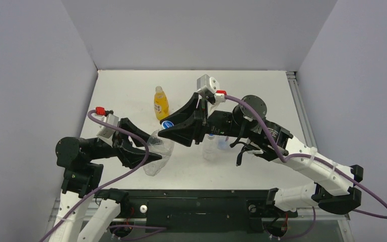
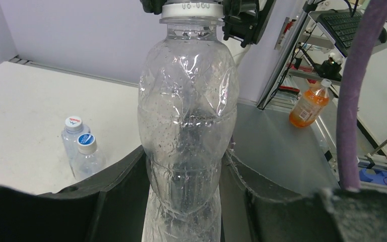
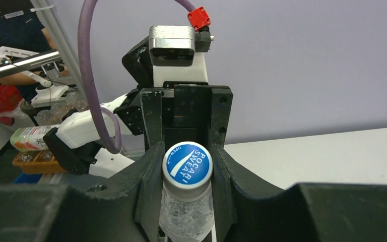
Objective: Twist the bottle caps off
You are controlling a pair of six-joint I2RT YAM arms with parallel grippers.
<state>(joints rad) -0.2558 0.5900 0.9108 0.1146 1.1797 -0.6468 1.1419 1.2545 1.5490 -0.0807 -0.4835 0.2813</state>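
I squeeze the clear bottle [image 2: 187, 116] with my left gripper [image 2: 185, 169] over the tabletop's [image 1: 262, 101] near left part, my right gripper [image 3: 187, 155] pinches its blue cap [image 3: 187, 166] tight, so next I think I must twist that cap loose.

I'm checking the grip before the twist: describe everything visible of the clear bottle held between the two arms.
The clear bottle is thin, crinkled, colourless plastic, no label showing, apparently empty with droplets inside. Its white cap with a blue printed top is on. It leans in the top view. The left fingers clamp its lower body; the right fingers pinch the cap.
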